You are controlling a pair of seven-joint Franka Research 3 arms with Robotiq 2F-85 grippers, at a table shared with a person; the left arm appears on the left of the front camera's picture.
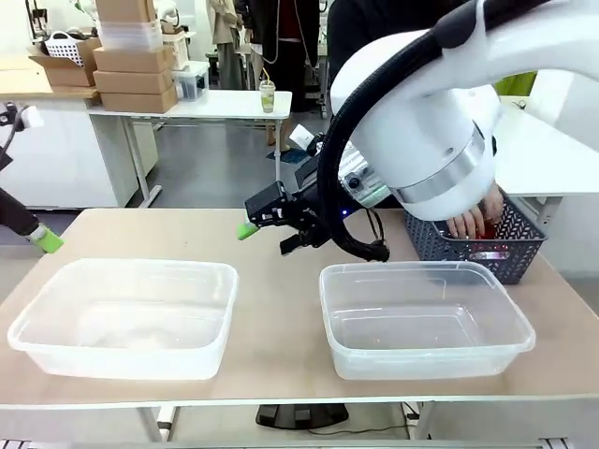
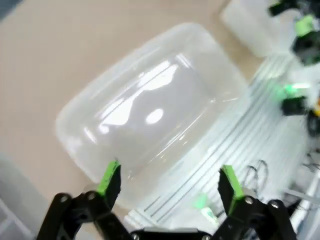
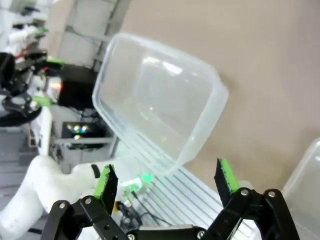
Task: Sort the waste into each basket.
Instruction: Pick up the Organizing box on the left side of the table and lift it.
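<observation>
Two see-through tubs stand side by side on the tan table, the left tub [image 1: 122,318] and the right tub [image 1: 421,318]; both look empty. A dark lattice basket [image 1: 513,245] sits at the far right. A person's hand [image 1: 466,223] reaches into it, next to red shiny waste [image 1: 489,253]. My right gripper [image 1: 267,234] hovers open above the table's middle, behind the tubs. Its wrist view shows open fingers [image 3: 166,179] above a tub [image 3: 155,95]. My left gripper [image 2: 170,182] stands open and empty over the left tub [image 2: 145,100]; its green fingertip [image 1: 47,240] shows at the far left.
My right arm's large white body [image 1: 421,122] blocks much of the far right side. The table's front edge runs just below the tubs. Bare tabletop lies behind the tubs. Other tables and cardboard boxes [image 1: 131,56] stand far back.
</observation>
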